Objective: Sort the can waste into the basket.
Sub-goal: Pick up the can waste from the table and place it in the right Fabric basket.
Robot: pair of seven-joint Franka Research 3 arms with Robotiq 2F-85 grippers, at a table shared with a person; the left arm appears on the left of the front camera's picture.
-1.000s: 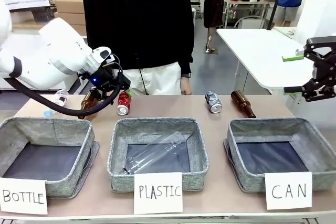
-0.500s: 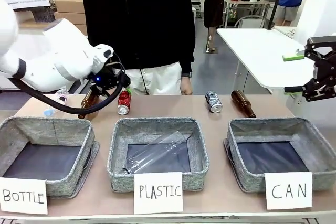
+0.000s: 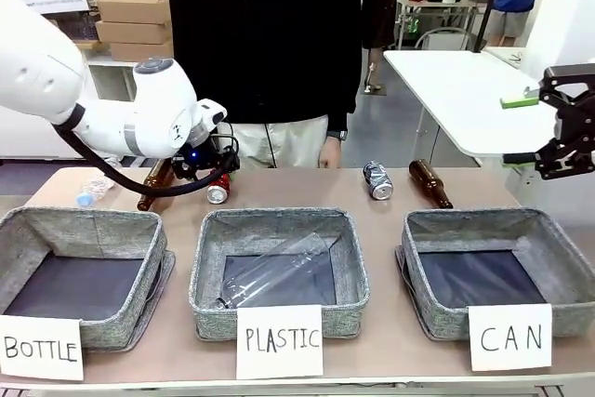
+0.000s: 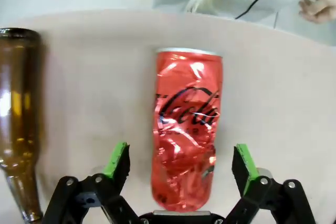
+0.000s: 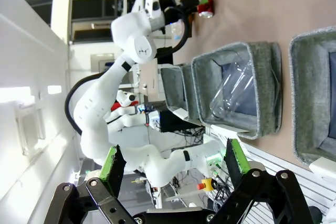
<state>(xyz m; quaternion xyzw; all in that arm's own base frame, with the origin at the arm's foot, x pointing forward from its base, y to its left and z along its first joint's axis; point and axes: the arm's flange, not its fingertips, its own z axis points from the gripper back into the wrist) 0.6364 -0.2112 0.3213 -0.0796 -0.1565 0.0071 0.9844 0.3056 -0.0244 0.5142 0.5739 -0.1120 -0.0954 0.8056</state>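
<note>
1. Left tool (image 4: 180,155), jaws apart, straddles red can (image 4: 186,129) lying near worktop's far edge, left.
2. Silver can (image 3: 377,179): far edge, right of middle.
3. Right tool (image 3: 514,129) apart, raised over right edge; basket (image 3: 558,258) at front-right corner.

The white left arm (image 3: 56,81) has a black cable (image 3: 102,166), black claw (image 4: 179,153), green pads (image 4: 116,157).

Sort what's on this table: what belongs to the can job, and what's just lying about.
Job:
red can
silver can
CAN basket
left gripper, open astride the red can

Lying about:
left brown bottle
right brown bottle
PLASTIC basket
BOTTLE basket
</note>
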